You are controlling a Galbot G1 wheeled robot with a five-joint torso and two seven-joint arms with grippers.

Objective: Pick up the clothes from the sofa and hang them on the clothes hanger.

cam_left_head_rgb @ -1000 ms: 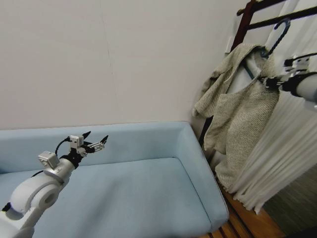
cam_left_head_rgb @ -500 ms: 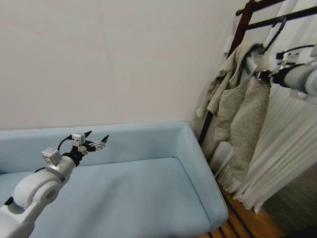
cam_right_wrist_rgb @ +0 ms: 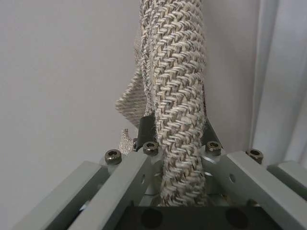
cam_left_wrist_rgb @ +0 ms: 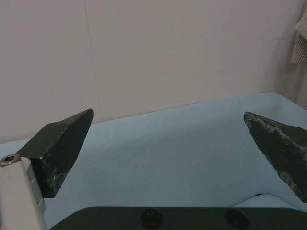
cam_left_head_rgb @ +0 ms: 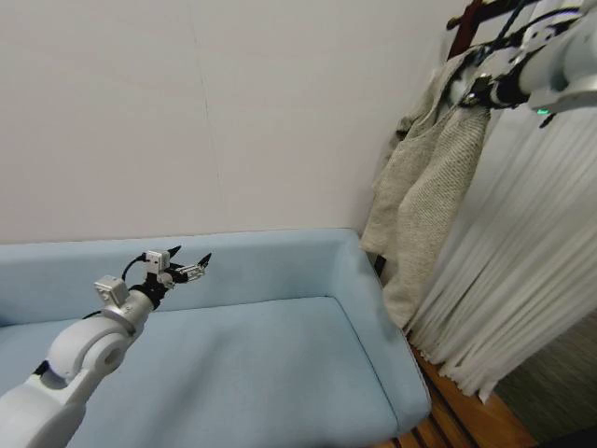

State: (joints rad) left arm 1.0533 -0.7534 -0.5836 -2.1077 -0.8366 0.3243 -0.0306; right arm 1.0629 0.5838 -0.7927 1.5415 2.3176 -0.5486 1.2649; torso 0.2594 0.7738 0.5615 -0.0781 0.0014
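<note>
The knit cardigan (cam_left_head_rgb: 422,187) is clamped in the right pincer (cam_left_head_rgb: 487,90), high beside the wooden rack (cam_left_head_rgb: 466,15); released before hooking, it could be dropped. The left pincer (cam_left_head_rgb: 187,270) is spread above the sofa (cam_left_head_rgb: 280,373).

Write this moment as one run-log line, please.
right pincer: shut on knit cardigan, high beside wooden rack | left pincer: open, over sofa

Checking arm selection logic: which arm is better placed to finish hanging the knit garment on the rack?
Right. The right gripper is shut on the knit garment, raised beside the dark wooden rack. The left gripper is open, low over the sofa, far from both.
</note>
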